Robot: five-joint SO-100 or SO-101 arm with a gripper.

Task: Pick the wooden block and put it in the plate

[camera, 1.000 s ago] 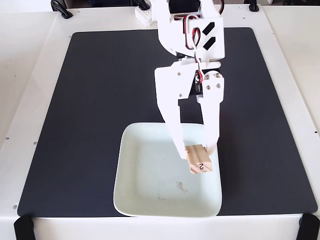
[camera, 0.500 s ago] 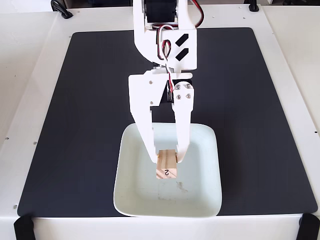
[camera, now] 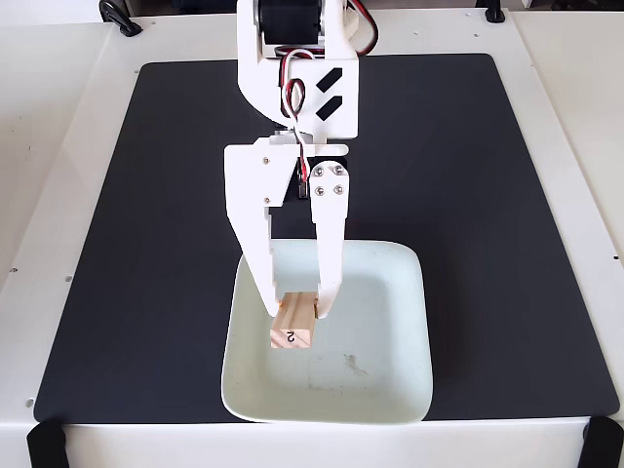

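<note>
In the fixed view we saw the hand [camera: 294, 310] clenched on the wooden block [camera: 294, 326], one white finger pressed to each long side, so that the block hung with its end face, marked "2", turned toward the near edge of the scene. We judged the grip to be across the narrow width because that is the span the two fingers can close on squarely, and it left the length of the bar free to point near and far. The block sat over the left half of the plate [camera: 402, 322], inside the rim; whether its underside already touched the dish floor or hung just above it we could not tell from this angle. The arm reached down from the far side, its wrist almost straight above the dish, which we took as the posture for lowering and letting go rather than for carrying. The plate held nothing else: only a few faint dark marks showed on its pale floor toward the near side, and we could not say what they were. The dish lay at the near edge of a black mat [camera: 146, 195], which covered most of the white tabletop [camera: 58, 117]. In our judgement the task stood close to done, with only the release and the lifting away of the hand left.
</note>
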